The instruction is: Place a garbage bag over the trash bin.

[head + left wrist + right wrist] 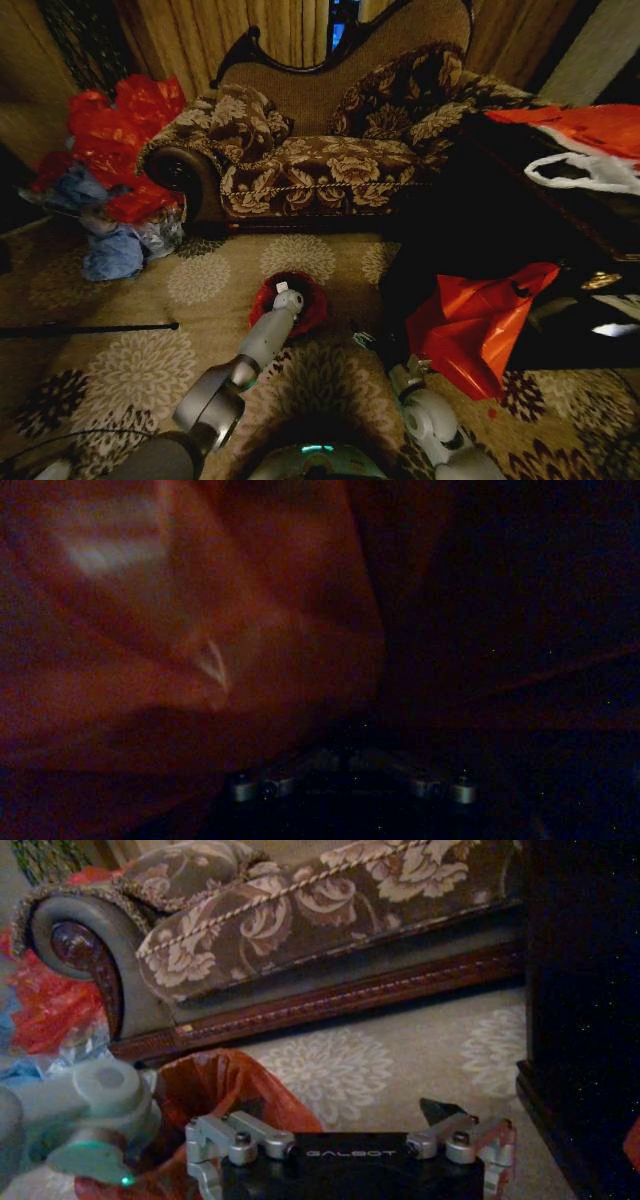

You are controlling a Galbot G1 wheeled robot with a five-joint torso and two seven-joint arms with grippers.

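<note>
My left gripper [289,297] is down in the bag [312,300] on the bin; jaws shut. My right gripper [352,1151] hangs beside it, jaws open.

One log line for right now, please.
stage: fitting garbage bag at bin mouth | left hand: reaching into bag | right hand: open, low beside bin | bin: hidden by bag

"GALBOT" in pale letters, on right gripper [350,1155] body, no other txt
</note>
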